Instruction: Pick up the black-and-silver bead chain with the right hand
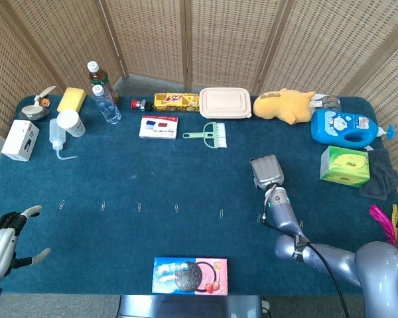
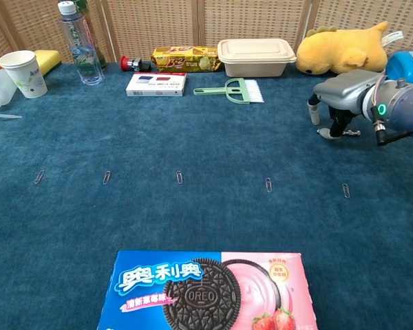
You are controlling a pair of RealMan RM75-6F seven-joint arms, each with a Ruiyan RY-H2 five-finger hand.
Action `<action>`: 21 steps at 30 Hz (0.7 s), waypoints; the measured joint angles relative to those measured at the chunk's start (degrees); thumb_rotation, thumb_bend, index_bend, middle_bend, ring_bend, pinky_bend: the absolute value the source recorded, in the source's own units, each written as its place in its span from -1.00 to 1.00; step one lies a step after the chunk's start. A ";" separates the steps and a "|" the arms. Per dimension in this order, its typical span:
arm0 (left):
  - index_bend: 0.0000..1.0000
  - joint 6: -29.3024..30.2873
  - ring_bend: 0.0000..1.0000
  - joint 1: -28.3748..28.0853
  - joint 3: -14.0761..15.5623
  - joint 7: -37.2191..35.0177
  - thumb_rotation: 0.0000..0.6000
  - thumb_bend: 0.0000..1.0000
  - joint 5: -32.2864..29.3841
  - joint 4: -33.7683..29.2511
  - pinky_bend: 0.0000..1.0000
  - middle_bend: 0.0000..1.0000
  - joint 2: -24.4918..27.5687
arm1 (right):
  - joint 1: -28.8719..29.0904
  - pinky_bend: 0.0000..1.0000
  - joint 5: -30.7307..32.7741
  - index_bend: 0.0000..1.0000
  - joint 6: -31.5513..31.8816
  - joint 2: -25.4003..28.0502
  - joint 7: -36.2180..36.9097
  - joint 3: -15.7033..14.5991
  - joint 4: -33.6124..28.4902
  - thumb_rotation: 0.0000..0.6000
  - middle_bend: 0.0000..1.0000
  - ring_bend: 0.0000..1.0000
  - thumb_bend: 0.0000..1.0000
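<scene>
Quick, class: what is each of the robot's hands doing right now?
Left hand: open, holding nothing, at the table's near left edge.
Right hand: fingers down at the bead chain; whether it grips cannot be told.
</scene>
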 measured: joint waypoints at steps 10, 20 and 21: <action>-0.72 0.31 -0.64 0.22 -0.04 -0.31 0.95 -0.47 -0.07 0.26 -0.78 -0.50 0.09 | -0.37 0.51 0.73 -0.02 -0.08 -0.37 -0.01 -0.18 0.25 0.86 0.89 0.70 -0.09; -0.74 0.48 -0.66 0.34 -0.07 -0.54 0.95 -0.47 -0.12 0.54 -0.78 -0.50 0.05 | -0.22 0.51 1.61 0.00 0.16 -0.85 -0.88 -0.06 0.59 0.97 0.89 0.70 -0.09; -0.74 0.48 -0.66 0.36 -0.06 -0.58 0.95 -0.47 -0.16 0.60 -0.78 -0.50 0.06 | -0.19 0.51 1.76 0.00 0.15 -0.92 -0.99 -0.05 0.65 0.97 0.89 0.70 -0.09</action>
